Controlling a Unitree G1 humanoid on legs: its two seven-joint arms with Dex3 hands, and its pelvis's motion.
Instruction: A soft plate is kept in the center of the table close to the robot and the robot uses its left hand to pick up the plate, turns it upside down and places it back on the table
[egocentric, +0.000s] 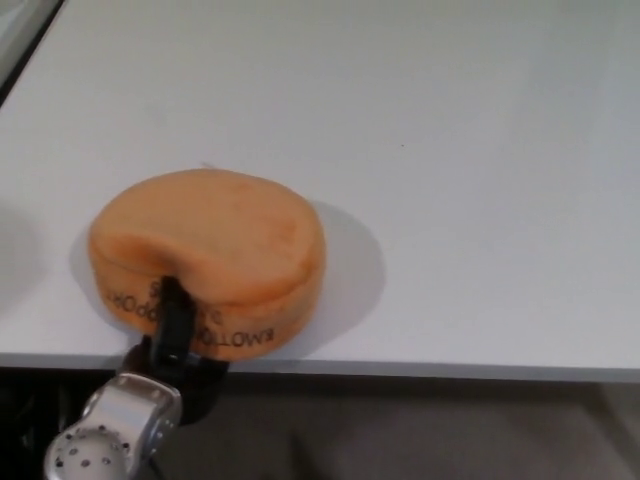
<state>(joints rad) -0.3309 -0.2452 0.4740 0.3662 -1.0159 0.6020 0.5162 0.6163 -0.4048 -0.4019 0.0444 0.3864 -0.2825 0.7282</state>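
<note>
Left robot hand (172, 335): enters from the near edge, one black finger (175, 318) pressed up the side wall of the soft plate (210, 255), clamped on its rim. Right robot hand: not in view.

Soft plate: orange, thick, cushion-like, printed lettering on its side reading inverted; sits low at the near-left edge of the white worktop (450, 150), apparently domed side up. Whether it fully rests on the surface cannot be told.

Step in hand, judged: setting the turned plate down. Do well by lowering it flat, well onto the worktop, before loosening the fingers, since it overhangs near the edge and could tip off.

Surroundings: nothing else on the worktop; no obstruction.
</note>
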